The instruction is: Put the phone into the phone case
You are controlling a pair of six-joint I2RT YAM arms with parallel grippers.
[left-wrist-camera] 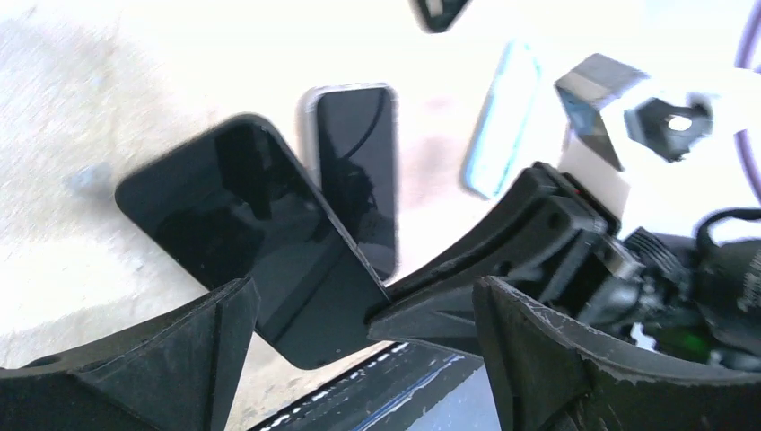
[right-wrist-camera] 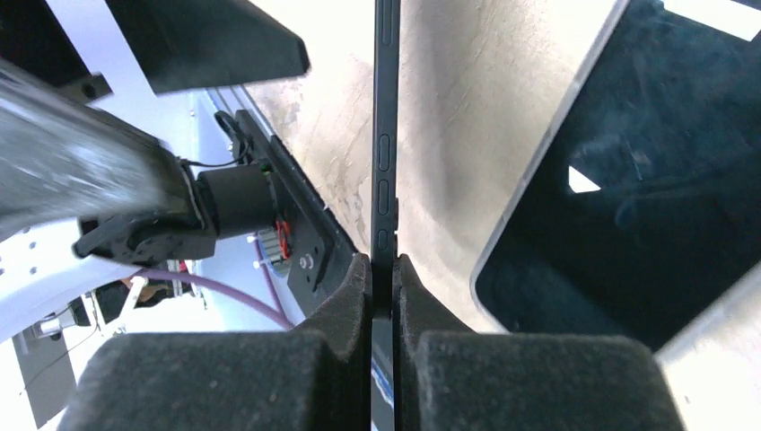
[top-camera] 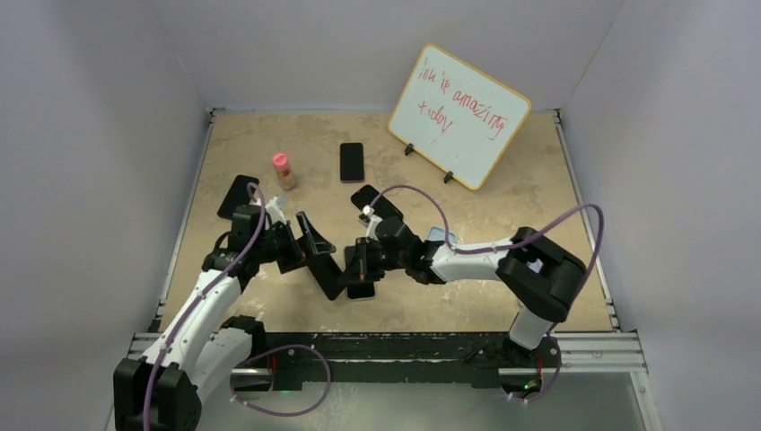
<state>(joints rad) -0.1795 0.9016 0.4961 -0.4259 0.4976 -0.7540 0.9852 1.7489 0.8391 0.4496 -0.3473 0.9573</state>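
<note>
My right gripper [right-wrist-camera: 384, 269] pinches the black phone [right-wrist-camera: 386, 135] to hold it up, so my left gripper [left-wrist-camera: 363, 301] stands wide open

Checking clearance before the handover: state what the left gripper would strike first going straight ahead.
The glossy black rectangular phone, clamped in the shut right gripper, sits between the open left gripper's fingers, so it likely comes first; depth is unclear.

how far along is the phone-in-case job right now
Partway. Done: a thin black slab with side buttons, phone or case I cannot tell, is lifted and clamped edge-on in the right pincer. In hand: the left pincer stands open around it. Left: nothing is fitted together yet; a silver-rimmed slab lies flat on the table.
</note>
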